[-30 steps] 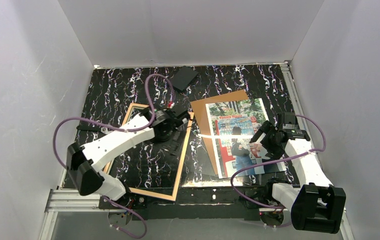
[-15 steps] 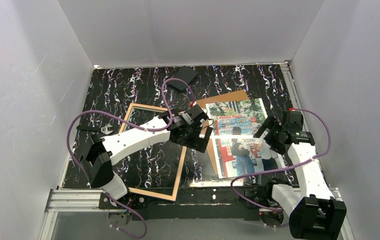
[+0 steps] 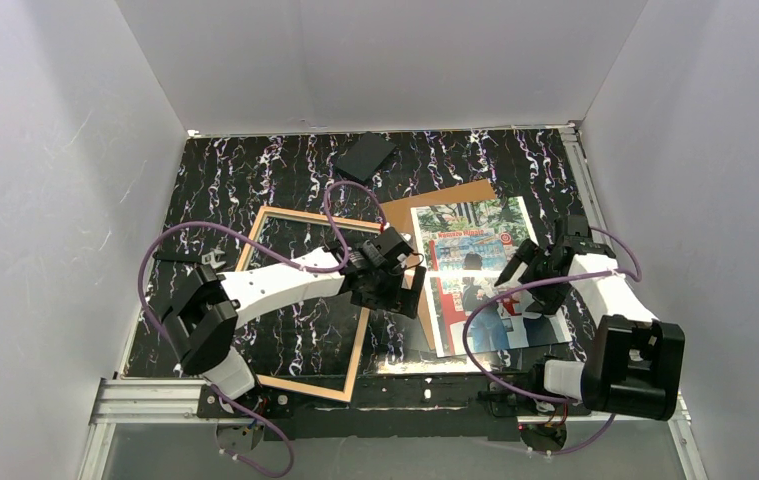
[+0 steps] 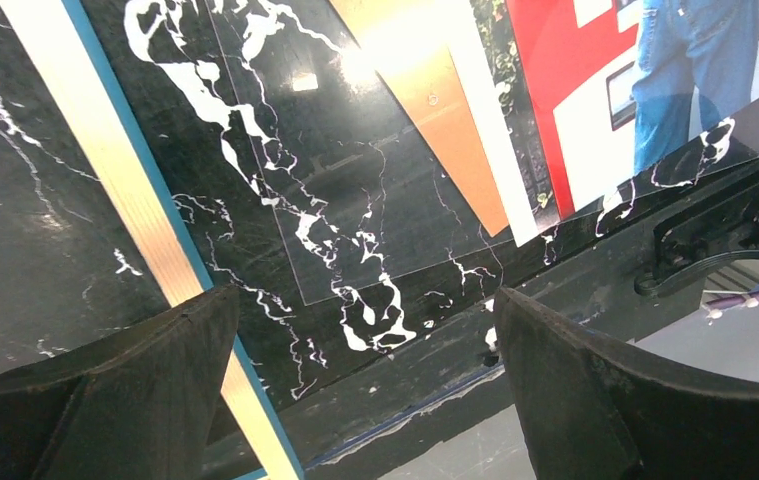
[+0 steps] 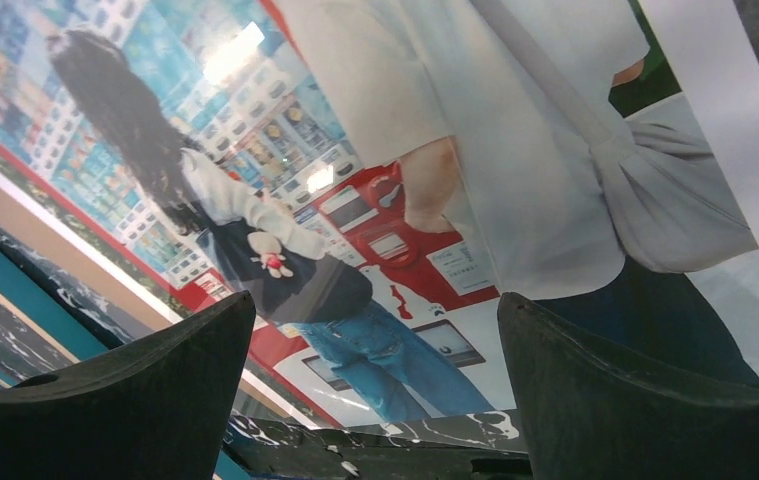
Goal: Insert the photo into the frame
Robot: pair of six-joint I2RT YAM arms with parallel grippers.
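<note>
The photo lies picture side up on the right of the table, partly on a brown backing board. The frame lies flat to its left, tan face up, with a blue rim. My left gripper hangs open over the gap between the frame's right edge and the photo, holding nothing. My right gripper hovers open just above the photo's right half, its jaws empty.
A clear sheet lies on the marbled black table, overlapping the photo's near corner. A small black slab sits at the back, and a small dark piece lies at the left. White walls close in on three sides.
My left arm has swung right from the frame's far corner to the gap beside the photo. The right gripper has shifted slightly over the photo. Both stay open.
</note>
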